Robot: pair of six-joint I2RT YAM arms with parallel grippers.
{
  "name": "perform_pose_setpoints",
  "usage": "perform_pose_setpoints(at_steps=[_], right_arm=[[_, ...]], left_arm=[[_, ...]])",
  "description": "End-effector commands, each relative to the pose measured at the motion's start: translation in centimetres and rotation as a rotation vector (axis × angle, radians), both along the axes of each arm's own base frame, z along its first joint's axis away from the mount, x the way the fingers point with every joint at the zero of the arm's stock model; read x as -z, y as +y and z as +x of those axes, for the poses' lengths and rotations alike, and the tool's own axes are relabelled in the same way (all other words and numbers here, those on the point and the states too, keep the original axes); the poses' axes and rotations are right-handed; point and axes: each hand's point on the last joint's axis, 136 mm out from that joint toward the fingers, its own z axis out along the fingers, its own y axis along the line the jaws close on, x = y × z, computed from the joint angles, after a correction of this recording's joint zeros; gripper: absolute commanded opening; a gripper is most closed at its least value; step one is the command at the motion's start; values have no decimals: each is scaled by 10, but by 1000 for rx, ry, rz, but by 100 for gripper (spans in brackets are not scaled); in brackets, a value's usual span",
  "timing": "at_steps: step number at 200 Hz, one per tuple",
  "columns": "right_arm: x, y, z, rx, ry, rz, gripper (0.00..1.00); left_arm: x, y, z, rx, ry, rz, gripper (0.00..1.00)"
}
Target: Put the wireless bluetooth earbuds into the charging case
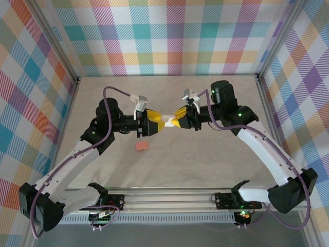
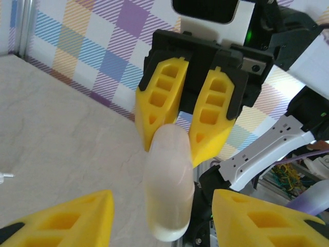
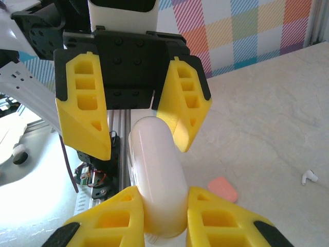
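two grippers meet nose to nose above the table (image 1: 205, 164), and a white case (image 3: 157, 170) hangs between them, lifted off the surface. the right gripper (image 3: 163, 191) has its yellow fingers pressed tight on one end of the white case, one finger on each broad side, and it alone carries the weight. the left gripper (image 3: 145, 150) faces it from the other end of the white case, fingers spread to either side of that end. from the right wrist, one of those fingers sits just against the white case while the other stands apart from it, so nothing is pinched there. from the left wrist, the left gripper's own fingertips stand well out from the white case on both sides. the white case is a smooth pebble shape and its lid looks shut. a pink case (image 1: 142, 146) lies flat on the table near the white case, lower down and off toward the left gripper's side. one white earbud (image 3: 308, 177) lies on the table well apart from the white case, farther from it than the pink case is.
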Motion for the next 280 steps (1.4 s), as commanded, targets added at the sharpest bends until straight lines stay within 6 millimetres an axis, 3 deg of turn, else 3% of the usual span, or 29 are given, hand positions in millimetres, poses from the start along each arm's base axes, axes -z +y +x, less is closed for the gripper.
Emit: perform_pose_setpoints(at_steps=[1,77,187,195,211,225,232,280], right_arm=[[-10,0,-10,-30,-47,36,16],[-14,-2,-13,-30,-33,34,16],[-16,-1,-12,-27,-33,35,17],[-16,-1,-11,-21,-32,34,22],[-18,-2,-8,8,-29,35,45],[-20,-4,-6,32,-30,40,56],[-22,-5,-6,38,-31,46,59],[-26,-4,-9,4,101,80,66]], left_arm=[[-8,-8,-5,42,-9,-55,50],[1,-19,-9,73,-13,-20,45],[5,-15,-11,53,-35,14,17],[5,-15,-11,51,-39,16,14],[7,-13,-11,37,-52,28,9],[10,-10,-9,10,-73,46,4],[11,-8,-8,-7,-86,54,0],[15,8,-7,-106,-196,108,0]])
